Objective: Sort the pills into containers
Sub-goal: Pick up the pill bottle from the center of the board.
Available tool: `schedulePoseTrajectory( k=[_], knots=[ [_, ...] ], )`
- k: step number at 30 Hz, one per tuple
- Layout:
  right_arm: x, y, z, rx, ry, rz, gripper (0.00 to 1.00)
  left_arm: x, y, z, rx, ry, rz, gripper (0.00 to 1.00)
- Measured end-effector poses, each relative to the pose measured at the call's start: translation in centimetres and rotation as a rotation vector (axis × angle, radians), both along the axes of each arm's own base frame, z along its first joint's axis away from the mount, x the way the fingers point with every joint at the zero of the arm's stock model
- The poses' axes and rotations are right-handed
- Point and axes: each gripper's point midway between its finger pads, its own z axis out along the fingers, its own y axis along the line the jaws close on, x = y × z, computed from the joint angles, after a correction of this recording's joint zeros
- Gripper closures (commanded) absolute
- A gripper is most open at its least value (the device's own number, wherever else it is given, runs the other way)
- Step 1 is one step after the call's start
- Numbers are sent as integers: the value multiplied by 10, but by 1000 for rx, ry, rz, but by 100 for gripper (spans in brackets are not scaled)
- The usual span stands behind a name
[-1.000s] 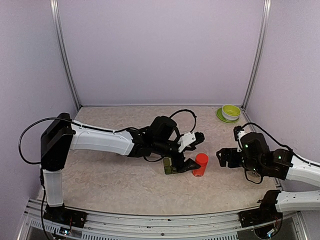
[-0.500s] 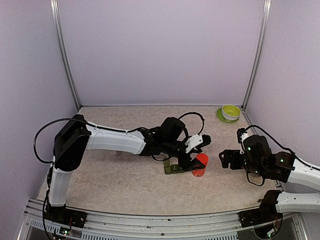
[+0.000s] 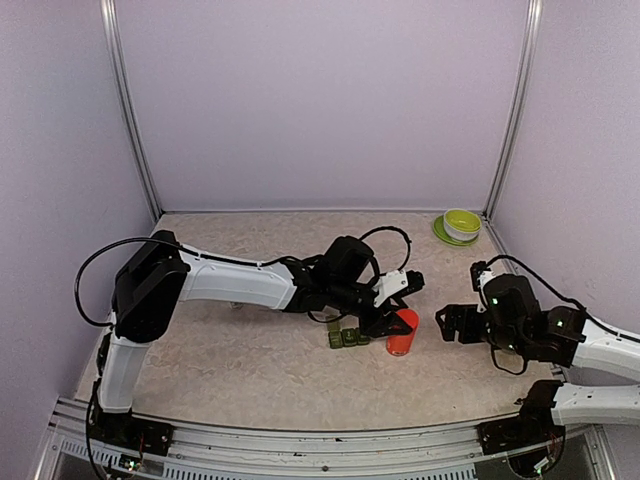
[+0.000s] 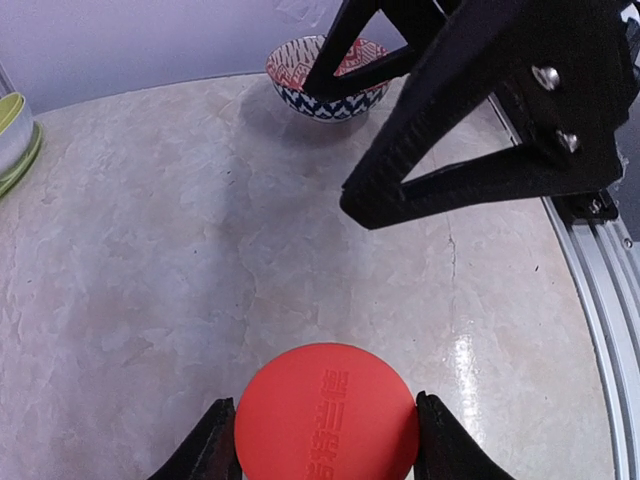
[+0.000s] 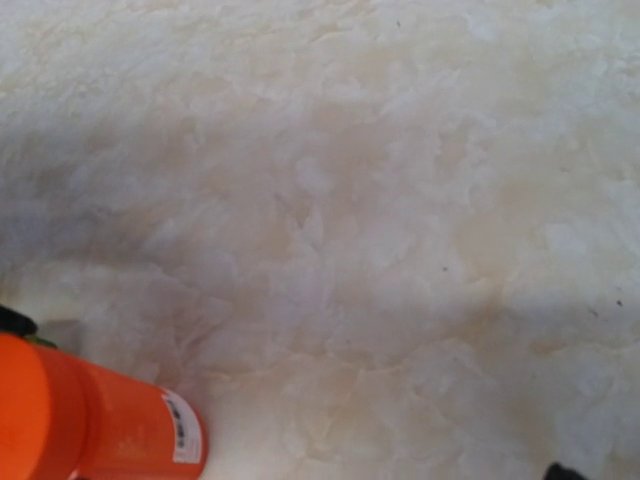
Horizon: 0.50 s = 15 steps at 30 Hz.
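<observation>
Marbled beige tabletop spreads between pale lilac walls. At its middle, the two dark fingers of the left gripper press against opposite sides of the round cap on the red-orange bottle, gripping it while it stands upright. Just left of the bottle's base lies the strip of containers, three dark-green boxes in a row, partly tucked under the left wrist; whether it touches the bottle cannot be told. To the bottle's right, apart from it, the right gripper hovers with its fingers spread wide and nothing between them. Farther off, a red-and-blue patterned bowl sits beyond that gripper, and a green bowl rests in the back right corner.
</observation>
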Motion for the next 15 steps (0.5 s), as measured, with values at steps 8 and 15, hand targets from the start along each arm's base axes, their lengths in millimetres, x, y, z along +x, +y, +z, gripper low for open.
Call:
schedulePoseTrajectory(
  k=[8, 15],
  knots=[
    [1, 3, -4, -8, 0, 14, 3, -1, 0, 1, -5, 15, -2, 70],
    [-2, 16, 4, 18, -66, 125, 4, 0, 5, 7, -18, 60, 9, 70]
  ],
)
